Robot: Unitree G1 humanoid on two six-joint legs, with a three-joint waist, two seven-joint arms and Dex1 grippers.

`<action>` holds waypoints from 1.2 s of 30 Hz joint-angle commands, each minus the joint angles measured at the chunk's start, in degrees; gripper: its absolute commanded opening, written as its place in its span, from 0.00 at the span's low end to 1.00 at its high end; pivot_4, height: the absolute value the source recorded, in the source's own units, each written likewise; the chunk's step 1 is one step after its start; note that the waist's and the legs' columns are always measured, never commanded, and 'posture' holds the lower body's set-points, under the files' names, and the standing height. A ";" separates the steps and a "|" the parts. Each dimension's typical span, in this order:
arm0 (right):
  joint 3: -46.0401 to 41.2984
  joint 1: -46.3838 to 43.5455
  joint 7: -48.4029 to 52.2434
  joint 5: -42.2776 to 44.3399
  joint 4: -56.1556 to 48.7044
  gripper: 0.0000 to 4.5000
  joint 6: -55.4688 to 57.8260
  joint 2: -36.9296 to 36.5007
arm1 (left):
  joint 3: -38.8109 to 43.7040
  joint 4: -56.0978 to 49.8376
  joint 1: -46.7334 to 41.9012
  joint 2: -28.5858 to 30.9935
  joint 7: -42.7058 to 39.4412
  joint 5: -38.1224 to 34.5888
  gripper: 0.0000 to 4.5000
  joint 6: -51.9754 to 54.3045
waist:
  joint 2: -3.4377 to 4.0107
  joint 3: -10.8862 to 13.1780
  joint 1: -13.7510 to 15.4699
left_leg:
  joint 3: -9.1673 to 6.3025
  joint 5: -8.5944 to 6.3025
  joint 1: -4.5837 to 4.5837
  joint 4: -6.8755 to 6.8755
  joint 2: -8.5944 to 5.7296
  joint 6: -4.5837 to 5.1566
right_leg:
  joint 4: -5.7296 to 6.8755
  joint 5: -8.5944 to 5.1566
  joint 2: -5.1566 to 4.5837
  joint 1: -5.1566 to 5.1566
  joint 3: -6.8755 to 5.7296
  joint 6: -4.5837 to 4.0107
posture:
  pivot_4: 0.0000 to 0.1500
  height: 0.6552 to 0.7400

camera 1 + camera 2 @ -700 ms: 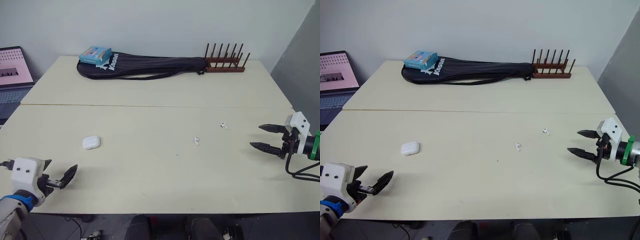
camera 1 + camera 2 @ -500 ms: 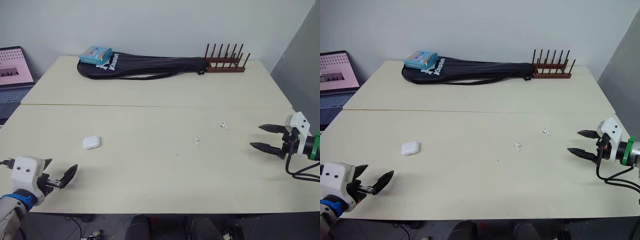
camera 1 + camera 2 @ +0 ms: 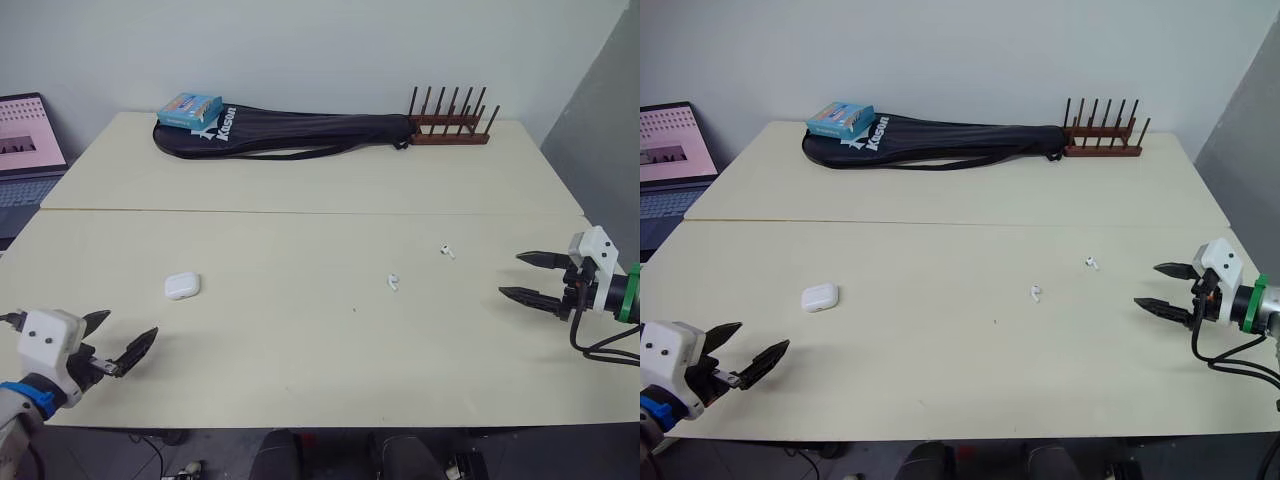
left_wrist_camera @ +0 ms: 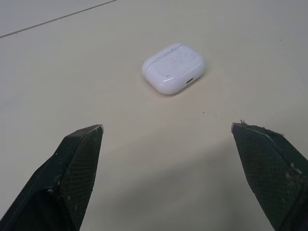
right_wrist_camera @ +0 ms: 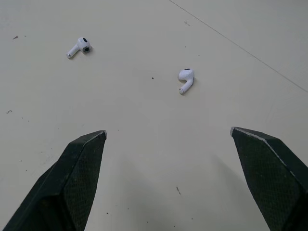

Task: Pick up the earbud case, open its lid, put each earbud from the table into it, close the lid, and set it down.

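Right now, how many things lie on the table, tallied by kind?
Earbud case: 1
Earbuds: 2
Black racket bag: 1
Blue box: 1
Wooden peg rack: 1
Total: 6

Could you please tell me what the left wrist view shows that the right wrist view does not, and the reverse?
Left wrist view, not the right: the white earbud case, lid shut, lying on the table ahead of the open left claw. Right wrist view, not the left: one earbud and a second earbud, apart, ahead of the open right claw. Both: cream table and wide-spread black fingers holding nothing.
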 commanded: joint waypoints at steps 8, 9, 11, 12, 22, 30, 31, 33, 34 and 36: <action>-1.22 0.19 -0.66 1.32 -5.19 0.97 -1.01 -0.19 | 1.92 -5.08 0.06 -3.28 5.96 -2.43 1.00 5.81 | 0.00 0.00 0.00 | -0.02 0.00 0.00 0.00 0.00 0.00 | 0.00 0.00 -0.01 0.01 -0.01 0.00 | 1.00 0.28; -0.95 -0.16 -0.68 1.65 -6.32 0.97 -0.76 -0.04 | 1.14 -6.14 -0.42 -4.17 7.37 -2.57 1.00 6.91 | 0.00 0.00 0.00 | -0.02 0.00 0.00 0.00 -0.01 0.00 | 0.00 0.00 -0.01 0.02 -0.01 0.00 | 1.00 0.28; -0.42 -1.20 -0.51 2.89 -9.20 0.97 0.97 0.28 | -0.65 -8.33 -1.43 -6.37 10.48 -2.33 1.00 8.52 | 0.00 0.00 0.00 | -0.03 0.00 0.01 0.00 0.00 0.00 | 0.00 0.00 0.00 0.03 0.00 0.00 | 1.00 0.28; 0.24 -2.11 -0.10 3.69 -11.17 0.97 2.20 0.50 | -1.62 -9.28 -2.03 -7.39 12.32 -2.09 1.00 9.79 | 0.00 0.00 0.00 | -0.02 0.00 0.04 0.00 -0.01 0.00 | 0.00 0.00 -0.01 0.06 0.01 0.01 | 1.00 0.28; 8.13 -10.83 2.98 9.40 -23.86 0.97 11.32 2.98 | -11.26 -8.43 -10.18 -15.58 24.42 2.73 1.00 14.21 | -0.03 0.00 0.22 | -0.21 0.00 0.11 0.00 -0.03 0.00 | -0.02 0.00 0.00 0.22 -0.13 0.01 | 1.00 0.28; 14.26 -17.75 5.81 10.42 -25.53 0.97 13.53 6.95 | -15.12 2.19 -19.69 -16.68 27.84 6.29 1.00 14.53 | 0.10 -0.07 0.79 | -0.48 0.01 0.19 0.00 -0.06 0.00 | -0.02 0.01 0.00 0.36 -0.40 0.00 | 1.00 0.28; 14.60 -18.16 5.99 10.43 -25.54 0.97 13.63 7.30 | -15.58 3.11 -20.55 -16.62 27.76 6.50 1.00 14.73 | 0.12 -0.08 0.98 | -0.51 0.01 0.18 0.00 -0.06 0.00 | -0.01 0.01 0.00 0.36 -0.44 0.00 | 1.00 0.28; 15.27 -18.94 6.33 10.36 -25.37 0.97 13.61 7.85 | -16.26 4.88 -22.38 -16.62 27.93 7.13 1.00 14.67 | 0.19 -0.12 1.35 | -0.52 0.01 0.19 0.00 -0.06 0.00 | -0.01 0.01 0.00 0.38 -0.45 -0.01 | 1.00 0.28; 15.55 -19.31 6.44 10.22 -25.18 0.97 13.54 8.07 | -16.50 5.53 -23.28 -16.69 28.03 7.28 1.00 14.86 | 0.25 -0.15 1.46 | -0.53 0.01 0.19 0.00 -0.06 0.00 | -0.01 0.01 0.00 0.38 -0.46 -0.01 | 1.00 0.28; 15.73 -19.67 6.63 10.10 -24.98 0.97 13.49 8.27 | -16.61 6.08 -24.43 -17.23 28.36 7.14 1.00 15.53 | 0.38 -0.22 1.51 | -0.55 0.02 0.19 0.00 -0.08 -0.01 | 0.00 0.01 -0.01 0.39 -0.47 -0.01 | 1.00 0.28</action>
